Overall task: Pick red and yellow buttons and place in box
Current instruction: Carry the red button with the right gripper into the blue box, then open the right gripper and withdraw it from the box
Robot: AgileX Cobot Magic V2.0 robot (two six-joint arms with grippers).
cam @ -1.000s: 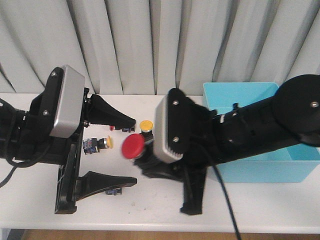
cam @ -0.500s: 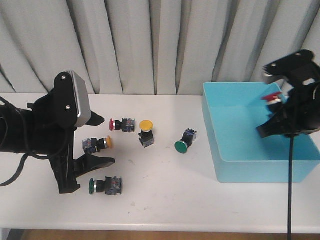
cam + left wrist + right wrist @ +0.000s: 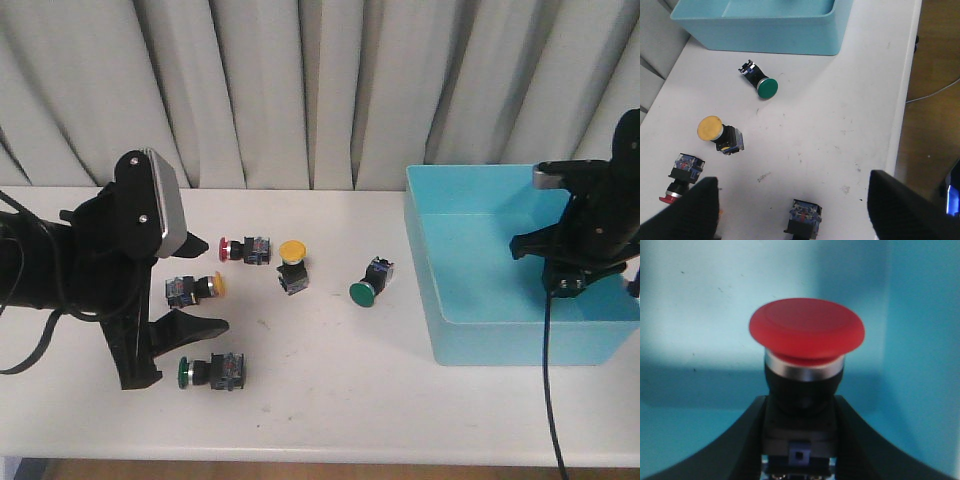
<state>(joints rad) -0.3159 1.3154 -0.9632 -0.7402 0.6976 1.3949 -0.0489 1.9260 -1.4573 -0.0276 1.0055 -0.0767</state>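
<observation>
My right gripper (image 3: 800, 415) is shut on the black body of the red button (image 3: 806, 335). In the front view that gripper (image 3: 570, 280) hangs over the right half of the turquoise box (image 3: 480, 290), and the button is hidden behind it. The box's inner walls (image 3: 690, 315) fill the right wrist view. The yellow button (image 3: 291, 250) stands on the table to the left of the box, also visible in the left wrist view as the yellow button (image 3: 710, 128). My left gripper (image 3: 215, 283) is open at the table's left, and its fingers (image 3: 690, 210) hold nothing.
Other buttons lie on the table: a small red one (image 3: 240, 248), a small orange one (image 3: 200, 287) near my left gripper, a green one (image 3: 365, 290) near the box, and another green one (image 3: 205, 370) near the front edge. The table's front edge (image 3: 900, 125) is close.
My right gripper carried the red button from above the table's middle, rightward, over the box, then lowered a good way. My left arm drew back to the left and has since stayed still.
</observation>
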